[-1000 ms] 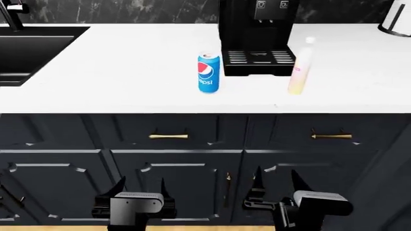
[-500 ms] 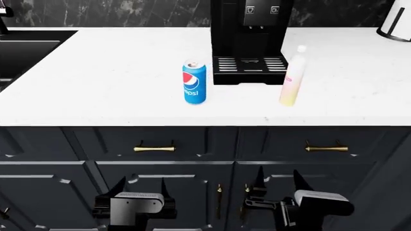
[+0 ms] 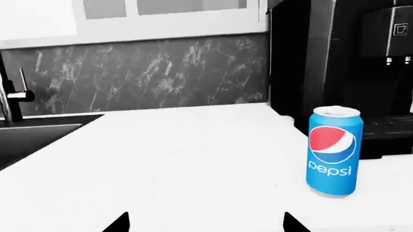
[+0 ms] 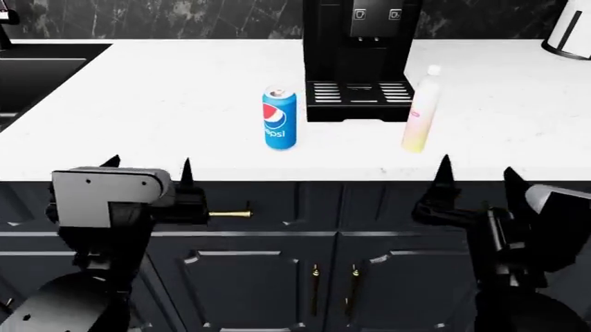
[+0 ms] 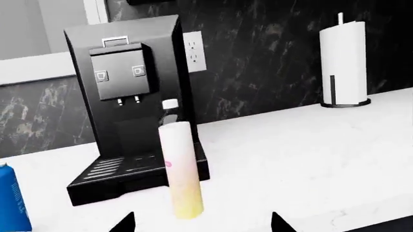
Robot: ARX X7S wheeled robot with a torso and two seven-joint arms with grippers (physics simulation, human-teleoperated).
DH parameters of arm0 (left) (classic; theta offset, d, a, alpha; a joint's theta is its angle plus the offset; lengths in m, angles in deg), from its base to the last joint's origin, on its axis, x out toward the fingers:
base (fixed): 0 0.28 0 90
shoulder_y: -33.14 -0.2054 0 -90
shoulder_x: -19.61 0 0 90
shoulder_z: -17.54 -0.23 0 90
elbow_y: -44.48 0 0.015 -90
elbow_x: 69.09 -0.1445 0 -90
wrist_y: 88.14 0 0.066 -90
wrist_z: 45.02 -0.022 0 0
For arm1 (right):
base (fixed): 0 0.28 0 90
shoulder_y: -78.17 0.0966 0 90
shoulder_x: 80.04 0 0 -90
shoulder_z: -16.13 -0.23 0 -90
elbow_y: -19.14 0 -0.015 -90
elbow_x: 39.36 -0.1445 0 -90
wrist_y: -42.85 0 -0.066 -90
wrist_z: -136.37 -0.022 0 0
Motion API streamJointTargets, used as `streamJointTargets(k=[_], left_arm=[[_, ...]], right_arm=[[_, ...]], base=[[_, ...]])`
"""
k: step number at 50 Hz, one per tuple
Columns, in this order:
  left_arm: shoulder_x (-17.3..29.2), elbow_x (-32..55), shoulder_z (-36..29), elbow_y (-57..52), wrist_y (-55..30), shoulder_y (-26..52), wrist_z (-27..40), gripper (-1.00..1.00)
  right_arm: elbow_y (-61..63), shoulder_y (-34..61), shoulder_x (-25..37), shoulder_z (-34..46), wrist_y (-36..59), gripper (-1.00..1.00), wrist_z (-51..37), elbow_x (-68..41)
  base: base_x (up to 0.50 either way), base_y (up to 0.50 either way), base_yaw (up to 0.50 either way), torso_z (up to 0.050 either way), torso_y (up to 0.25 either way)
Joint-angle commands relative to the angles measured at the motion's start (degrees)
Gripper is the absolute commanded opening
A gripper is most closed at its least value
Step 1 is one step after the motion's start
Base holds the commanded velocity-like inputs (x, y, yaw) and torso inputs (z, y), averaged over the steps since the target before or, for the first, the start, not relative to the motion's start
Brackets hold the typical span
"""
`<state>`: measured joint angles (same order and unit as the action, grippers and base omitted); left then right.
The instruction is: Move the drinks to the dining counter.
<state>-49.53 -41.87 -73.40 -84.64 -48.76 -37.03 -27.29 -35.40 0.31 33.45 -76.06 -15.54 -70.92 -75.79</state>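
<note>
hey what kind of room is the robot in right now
Most likely a home kitchen: a white worktop over dark panelled cabinets, a black coffee machine at the marble backsplash, a paper towel roll, and a black sink.

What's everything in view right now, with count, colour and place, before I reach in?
cola can: one, blue with a red-white-blue logo, upright on the white worktop, just off the coffee machine's tray on the sink's side
bottle: one, white with a pink-to-yellow label, upright on the worktop at the tray's other corner
coffee machine: one, black, at the back of the worktop
sink: one, black, set in the worktop's left end
paper towel roll: one, white on a black stand, far right at the back
cabinets: dark, panelled, brass handles, under the worktop
left gripper: open, empty, at the worktop's front edge
right gripper: open, empty, at the front edge, below the bottle
</note>
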Motion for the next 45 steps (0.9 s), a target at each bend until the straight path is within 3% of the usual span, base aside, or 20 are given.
streamJointTargets(k=[1, 3, 8, 23, 33, 45], left_arm=[[5.87, 13.89, 12.68, -14.29, -32.53, 24.79, 3.81, 1.00], [5.47, 20.05, 18.02, -15.50, -39.23, 30.97, 5.00, 1.00], [10.01, 43.17, 21.82, -12.20, -39.03, 35.40, 21.95, 1.00], [12.84, 40.14, 17.46, -12.07, -33.09, 31.56, 21.77, 1.00], [14.28, 42.26, 19.84, -13.05, -32.61, 28.85, 22.76, 1.00], [16.28, 49.51, 23.84, -13.30, -33.67, 28.06, 26.65, 1.00]], right_arm=[[13.75, 20.78, 12.66, -9.03, 27.32, 1.00, -12.59, -22.75], [13.15, 26.01, 15.20, -11.11, 31.77, 1.00, -16.56, -29.56], [13.03, 31.25, 16.48, -12.82, 34.25, 1.00, -21.40, -36.91], [14.52, 29.92, 16.94, -11.58, 33.58, 1.00, -19.93, -35.80], [16.56, 29.27, 18.80, -7.87, 35.21, 1.00, -20.15, -32.35], [16.29, 29.85, 19.35, -9.27, 35.37, 1.00, -21.84, -36.76]], base=[[0.00, 0.00, 0.00, 0.000, 0.000], [0.00, 0.00, 0.00, 0.000, 0.000], [0.00, -0.01, 0.00, 0.000, 0.000], [0.21, -0.29, 0.00, 0.000, 0.000], [0.41, -0.04, 0.00, 0.000, 0.000], [0.50, 0.00, 0.00, 0.000, 0.001]])
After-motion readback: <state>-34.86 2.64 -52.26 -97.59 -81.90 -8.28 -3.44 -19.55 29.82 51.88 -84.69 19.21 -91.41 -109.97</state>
